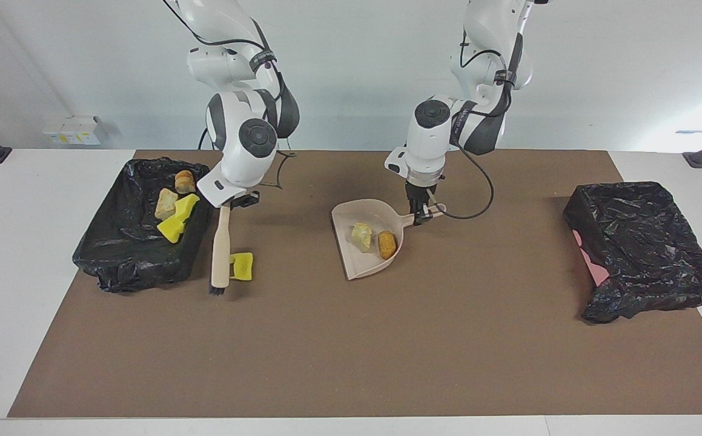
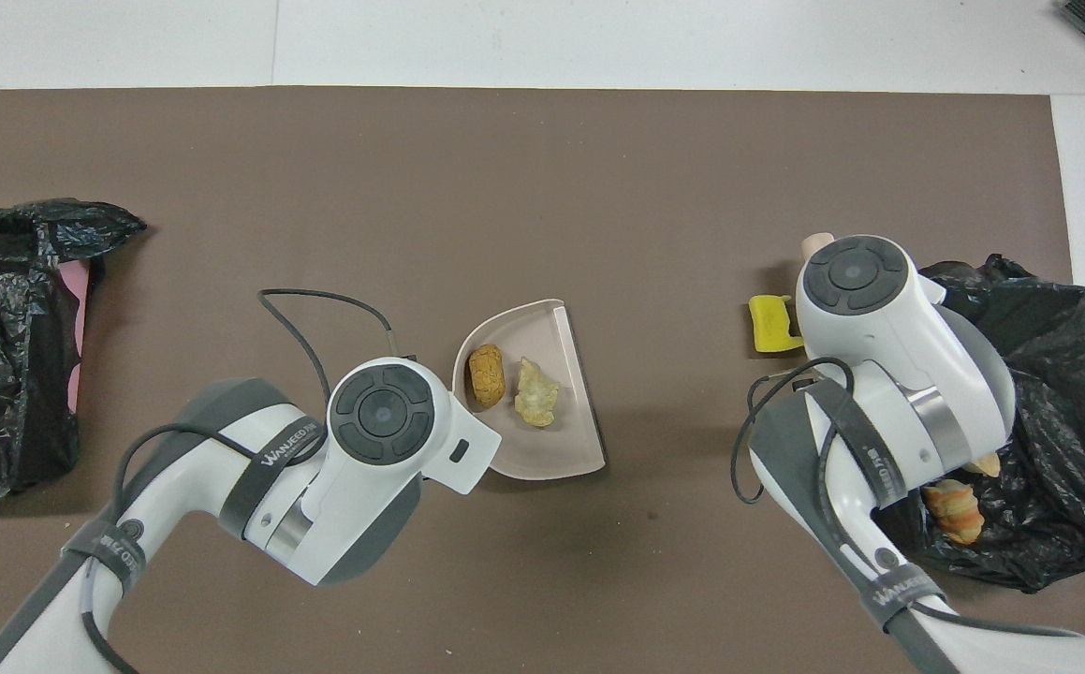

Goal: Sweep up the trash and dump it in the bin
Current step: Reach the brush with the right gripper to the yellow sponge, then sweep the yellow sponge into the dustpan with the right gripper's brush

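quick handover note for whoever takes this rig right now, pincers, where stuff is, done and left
Right pincer: shut on the brush, bristles low beside the loose yellow sponge chunk, between it and the filled bin.
Left pincer: shut on the dustpan handle, mid-mat.
Done: a tan lump and an orange-brown lump lie in the dustpan; four scraps already in the filled bin at the right arm's end.
Left: sweep the yellow chunk into the dustpan, then dump. The other bin, at the left arm's end, shows no trash.
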You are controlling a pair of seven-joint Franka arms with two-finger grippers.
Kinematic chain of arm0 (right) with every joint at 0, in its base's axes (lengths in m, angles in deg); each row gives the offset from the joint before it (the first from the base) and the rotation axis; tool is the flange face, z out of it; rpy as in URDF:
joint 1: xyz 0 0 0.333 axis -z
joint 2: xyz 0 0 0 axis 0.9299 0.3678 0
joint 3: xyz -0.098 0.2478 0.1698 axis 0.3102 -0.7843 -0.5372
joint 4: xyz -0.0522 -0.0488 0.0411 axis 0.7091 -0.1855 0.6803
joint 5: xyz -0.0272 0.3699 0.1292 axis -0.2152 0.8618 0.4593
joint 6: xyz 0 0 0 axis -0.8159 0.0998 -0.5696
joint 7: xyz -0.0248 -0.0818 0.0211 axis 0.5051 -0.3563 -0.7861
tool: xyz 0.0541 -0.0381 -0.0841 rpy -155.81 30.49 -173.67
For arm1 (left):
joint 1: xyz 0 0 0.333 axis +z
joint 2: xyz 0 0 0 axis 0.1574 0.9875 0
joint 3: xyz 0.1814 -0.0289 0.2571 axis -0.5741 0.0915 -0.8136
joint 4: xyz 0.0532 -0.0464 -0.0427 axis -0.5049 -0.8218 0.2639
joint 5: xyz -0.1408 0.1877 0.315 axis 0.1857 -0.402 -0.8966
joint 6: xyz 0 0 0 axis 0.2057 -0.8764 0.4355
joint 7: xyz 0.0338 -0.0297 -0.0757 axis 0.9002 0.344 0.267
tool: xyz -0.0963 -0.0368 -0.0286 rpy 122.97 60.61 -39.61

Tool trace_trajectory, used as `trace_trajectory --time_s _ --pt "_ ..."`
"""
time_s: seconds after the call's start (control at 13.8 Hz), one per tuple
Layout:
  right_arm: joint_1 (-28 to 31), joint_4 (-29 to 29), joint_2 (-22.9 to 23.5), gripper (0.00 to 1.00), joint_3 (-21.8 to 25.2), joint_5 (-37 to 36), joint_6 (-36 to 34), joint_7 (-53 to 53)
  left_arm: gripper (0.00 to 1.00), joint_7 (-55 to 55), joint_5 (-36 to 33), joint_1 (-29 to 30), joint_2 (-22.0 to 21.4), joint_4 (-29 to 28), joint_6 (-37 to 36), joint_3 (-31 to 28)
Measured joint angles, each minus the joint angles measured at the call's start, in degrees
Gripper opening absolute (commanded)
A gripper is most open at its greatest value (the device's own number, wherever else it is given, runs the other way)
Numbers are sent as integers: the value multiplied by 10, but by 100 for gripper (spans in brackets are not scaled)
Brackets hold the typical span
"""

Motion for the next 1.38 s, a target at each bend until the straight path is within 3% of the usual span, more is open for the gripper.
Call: trace_trajectory --time_s 0.36,0.65,1.02,1.38 --pt "-9 14 21 0 -7 61 3 -51 0 47 -34 -22 0 3 -20 1" --pt "-86 16 17 0 -10 176 21 -60 0 66 -44 -28 0 2 -22 1" --pt "-161 28 17 0 -12 300 111 -57 0 67 -45 -28 6 -12 9 -1" --pt "-166 12 16 0 -7 325 112 -53 0 54 -45 -10 14 -22 63 -4"
